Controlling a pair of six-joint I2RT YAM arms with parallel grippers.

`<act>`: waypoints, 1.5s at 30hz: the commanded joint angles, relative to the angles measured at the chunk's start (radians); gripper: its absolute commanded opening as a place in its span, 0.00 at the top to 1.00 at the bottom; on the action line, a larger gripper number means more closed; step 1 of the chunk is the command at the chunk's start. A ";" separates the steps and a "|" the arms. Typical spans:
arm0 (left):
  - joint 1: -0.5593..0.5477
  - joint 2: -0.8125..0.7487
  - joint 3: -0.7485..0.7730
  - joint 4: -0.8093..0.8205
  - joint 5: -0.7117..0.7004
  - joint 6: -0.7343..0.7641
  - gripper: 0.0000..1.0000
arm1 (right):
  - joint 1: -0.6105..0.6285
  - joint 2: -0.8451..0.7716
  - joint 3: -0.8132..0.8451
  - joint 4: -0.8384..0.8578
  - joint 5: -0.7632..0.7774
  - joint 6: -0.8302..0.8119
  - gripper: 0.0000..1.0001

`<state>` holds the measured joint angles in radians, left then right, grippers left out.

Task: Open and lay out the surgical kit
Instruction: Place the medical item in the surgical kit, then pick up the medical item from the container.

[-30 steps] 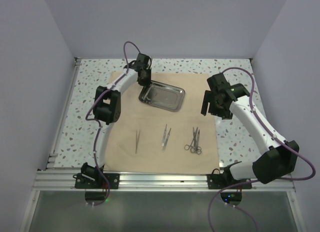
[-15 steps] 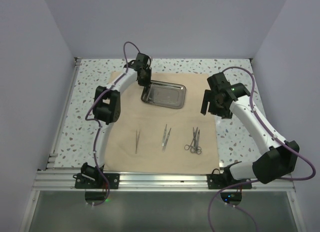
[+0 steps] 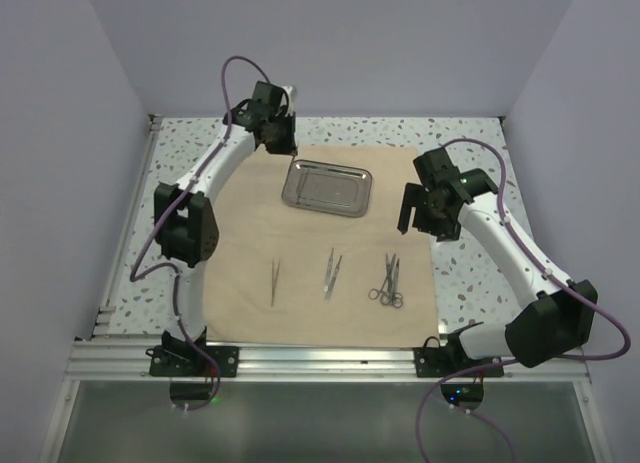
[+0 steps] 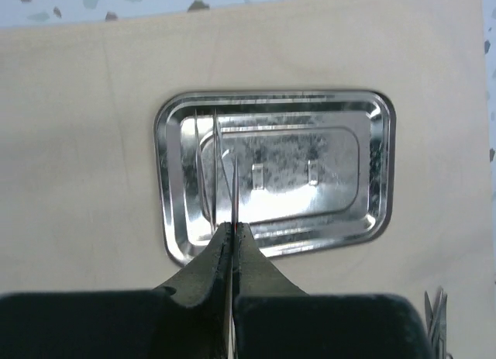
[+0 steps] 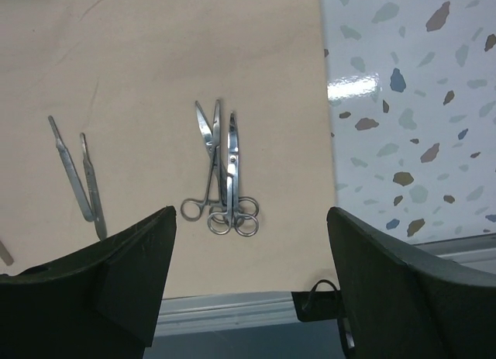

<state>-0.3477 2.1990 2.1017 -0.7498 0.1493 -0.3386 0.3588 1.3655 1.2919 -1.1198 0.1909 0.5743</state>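
The beige cloth wrap [image 3: 250, 233] lies spread flat on the table. The shiny steel tray [image 3: 327, 187] sits on its far part with thin tweezers in its left end. Tweezers [image 3: 274, 281], a second thin pair [image 3: 332, 273] and ring-handled scissors and forceps [image 3: 389, 281] lie in a row on the near part. My left gripper [image 3: 280, 141] is shut and hangs above the tray's left end, apart from it. My right gripper [image 3: 418, 211] is open and empty above the cloth's right edge, with the scissors [image 5: 225, 173] below and between its fingers.
The speckled table top [image 3: 470, 283] shows right of the cloth and the cloth's right edge [image 5: 325, 103] is straight. A metal rail [image 3: 320, 358] runs along the near edge. Walls close in the left, back and right sides.
The tray went from skewed to square and shifted slightly right. My left gripper has risen above the tray's left end. The right arm barely moved.
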 commanded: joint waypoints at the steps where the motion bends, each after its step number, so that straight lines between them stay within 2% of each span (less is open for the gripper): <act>1: 0.003 -0.151 -0.175 -0.008 -0.031 -0.004 1.00 | -0.004 -0.036 -0.008 0.028 -0.042 -0.013 0.18; 9: -0.045 -0.539 -0.826 0.144 -0.134 -0.071 1.00 | -0.003 -0.062 -0.045 0.046 -0.082 -0.022 0.18; 14: -0.099 -0.671 -1.038 0.176 -0.148 -0.137 1.00 | -0.004 -0.077 -0.077 0.054 -0.113 -0.017 0.18; 18: -0.158 -0.740 -1.117 0.167 -0.146 -0.198 0.81 | -0.003 -0.094 -0.088 0.052 -0.113 -0.021 0.18; 19: -0.169 -0.745 -1.123 0.155 -0.146 -0.209 0.65 | -0.003 -0.094 -0.088 0.049 -0.110 -0.024 0.18; 20: -0.184 -0.751 -1.128 0.147 -0.146 -0.217 0.56 | -0.004 -0.097 -0.086 0.043 -0.101 -0.028 0.18; 21: -0.188 -0.766 -1.131 0.139 -0.146 -0.227 0.43 | -0.003 -0.100 -0.086 0.038 -0.090 -0.028 0.18; 22: -0.191 -0.772 -1.129 0.138 -0.146 -0.229 0.35 | -0.004 -0.105 -0.086 0.038 -0.090 -0.028 0.18; 23: -0.189 -0.778 -1.125 0.130 -0.146 -0.229 0.32 | -0.004 -0.105 -0.088 0.037 -0.082 -0.028 0.18; 24: -0.189 -0.780 -1.094 0.124 -0.187 -0.220 0.23 | -0.004 -0.106 -0.088 0.035 -0.080 -0.028 0.18; 27: -0.185 -0.731 -0.984 0.098 -0.238 -0.171 0.20 | -0.004 -0.112 -0.092 0.035 -0.074 -0.016 0.18; 29: -0.174 -0.678 -0.913 0.098 -0.241 -0.139 0.20 | -0.003 -0.109 -0.095 0.037 -0.074 -0.005 0.18; 32: -0.156 -0.488 -0.696 0.104 -0.237 -0.076 0.22 | -0.004 -0.109 -0.089 0.034 -0.064 0.007 0.18; 35: -0.131 -0.356 -0.551 0.106 -0.234 -0.030 0.24 | -0.004 -0.109 -0.079 0.025 -0.044 0.012 0.18; 41: -0.077 0.050 -0.083 0.050 -0.237 0.012 0.31 | -0.004 -0.094 -0.028 -0.009 0.016 0.019 0.18; 45: -0.054 0.212 0.101 0.018 -0.206 0.024 0.33 | -0.004 -0.088 -0.013 -0.026 0.048 0.021 0.18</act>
<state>-0.4255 2.3390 2.0785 -0.6830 -0.0708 -0.3550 0.3584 1.2808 1.2312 -1.1168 0.1825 0.5835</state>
